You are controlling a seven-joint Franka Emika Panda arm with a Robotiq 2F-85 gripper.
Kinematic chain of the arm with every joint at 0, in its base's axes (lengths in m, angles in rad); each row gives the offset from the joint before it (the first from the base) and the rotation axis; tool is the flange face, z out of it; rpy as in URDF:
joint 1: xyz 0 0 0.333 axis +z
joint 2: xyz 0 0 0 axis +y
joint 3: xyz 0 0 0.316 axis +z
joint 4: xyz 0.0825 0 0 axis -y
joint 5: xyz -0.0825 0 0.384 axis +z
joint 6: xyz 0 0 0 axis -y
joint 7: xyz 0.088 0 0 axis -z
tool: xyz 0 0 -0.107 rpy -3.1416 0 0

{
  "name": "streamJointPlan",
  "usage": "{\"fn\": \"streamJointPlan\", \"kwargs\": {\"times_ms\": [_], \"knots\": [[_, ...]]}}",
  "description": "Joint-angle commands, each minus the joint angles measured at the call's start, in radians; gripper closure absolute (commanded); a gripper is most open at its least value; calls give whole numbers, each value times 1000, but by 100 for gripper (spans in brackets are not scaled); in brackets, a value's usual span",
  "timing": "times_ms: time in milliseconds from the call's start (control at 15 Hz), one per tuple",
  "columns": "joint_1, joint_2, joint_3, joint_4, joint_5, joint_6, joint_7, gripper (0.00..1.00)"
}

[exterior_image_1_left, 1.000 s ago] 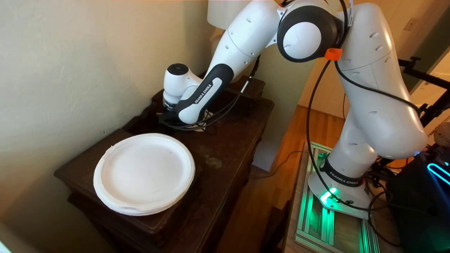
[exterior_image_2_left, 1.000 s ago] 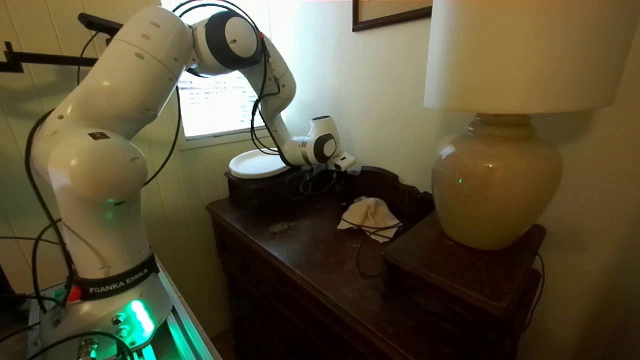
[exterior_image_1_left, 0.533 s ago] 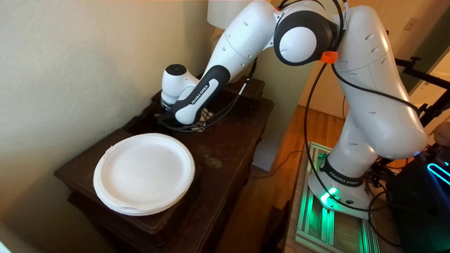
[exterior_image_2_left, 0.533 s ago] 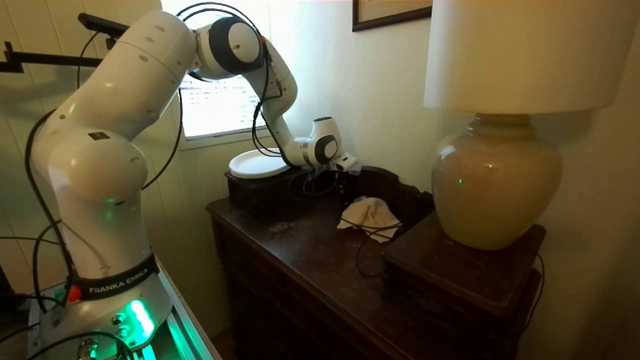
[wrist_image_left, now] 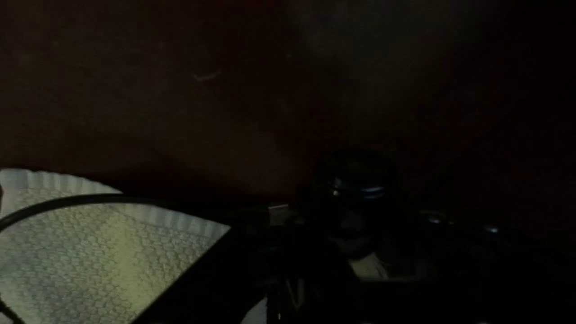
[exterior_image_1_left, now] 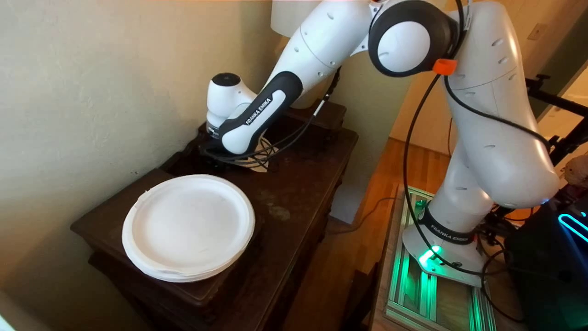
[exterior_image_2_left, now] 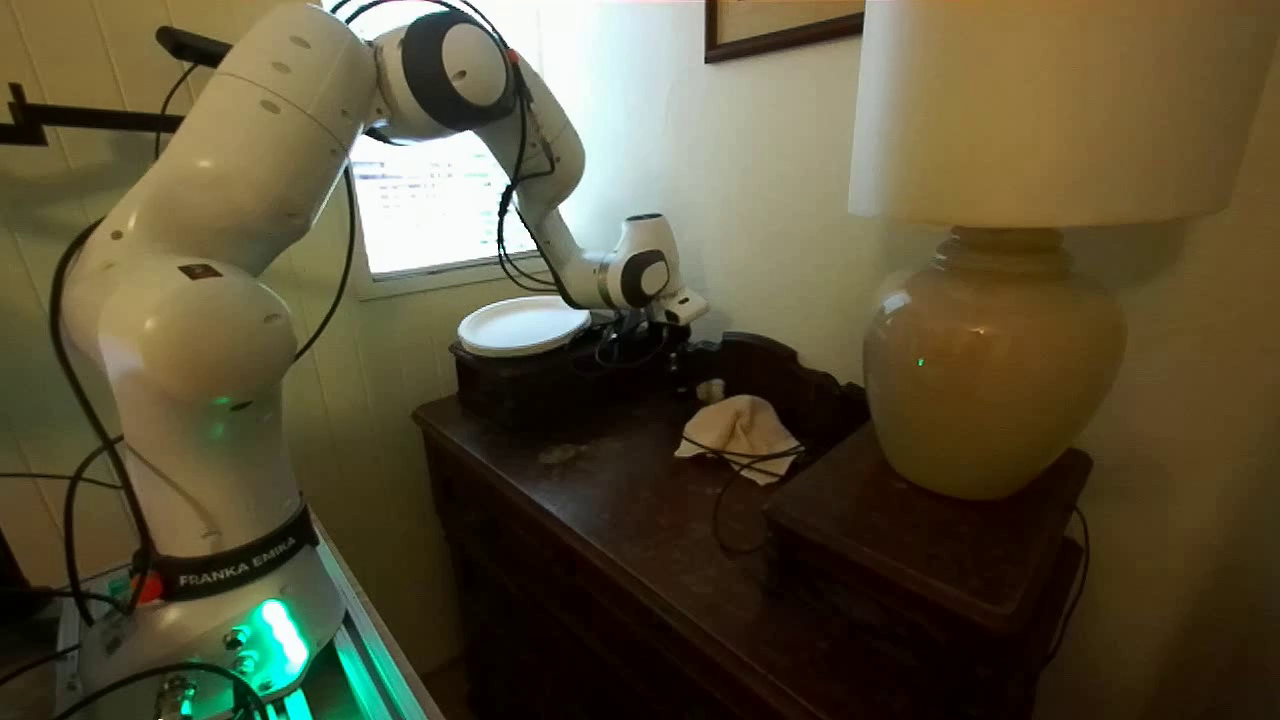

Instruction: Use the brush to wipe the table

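The gripper (exterior_image_2_left: 682, 360) has risen a little with the arm (exterior_image_2_left: 270, 140) over the last half second, and a small pale tuft (exterior_image_2_left: 710, 390) just below it now shows more fully past the edge of the cloth (exterior_image_2_left: 740, 432). The cloth itself, crumpled to a peak, lies where it did, below the gripper and toward the lamp (exterior_image_2_left: 990, 375). Whether the tuft is the brush I cannot tell; in the wrist view a dark rounded shape (wrist_image_left: 355, 173) with a glinting rim and some pale strands (wrist_image_left: 374, 267) show close by the gripper, too dim to name. The gripper is most likely clamped on something, though its fingers melt into the dark wood around them. Beneath it spreads the dresser top (exterior_image_2_left: 600, 490), and the carved backboard (exterior_image_2_left: 765, 355) rises near it. A black cable (wrist_image_left: 90, 198) crosses the cloth, left of the gripper in the wrist view. On the gripper's other side from the lamp, white plates (exterior_image_1_left: 186, 225) stand stacked on the dresser's raised end.
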Motion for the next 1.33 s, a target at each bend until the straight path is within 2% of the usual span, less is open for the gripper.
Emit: {"fn": "streamJointPlan", "kwargs": {"times_ms": [0,267,467,600,667,733,867,1067,1267], "knots": [[-93,-179,131,-125,160,-89,-100,84],[-232,-308,277,-210,447,-162,-301,84],[-349,-384,353,-281,691,-250,-474,84],[-411,-425,369,-331,840,-333,-581,84],[-386,-446,313,-352,923,-399,-643,84],[-390,-453,290,-371,977,-453,-676,84],[-391,-477,228,-414,1042,-584,-708,84],[-391,-481,146,-452,1079,-772,-701,84],[-386,-460,86,-467,1052,-940,-645,84]]}}
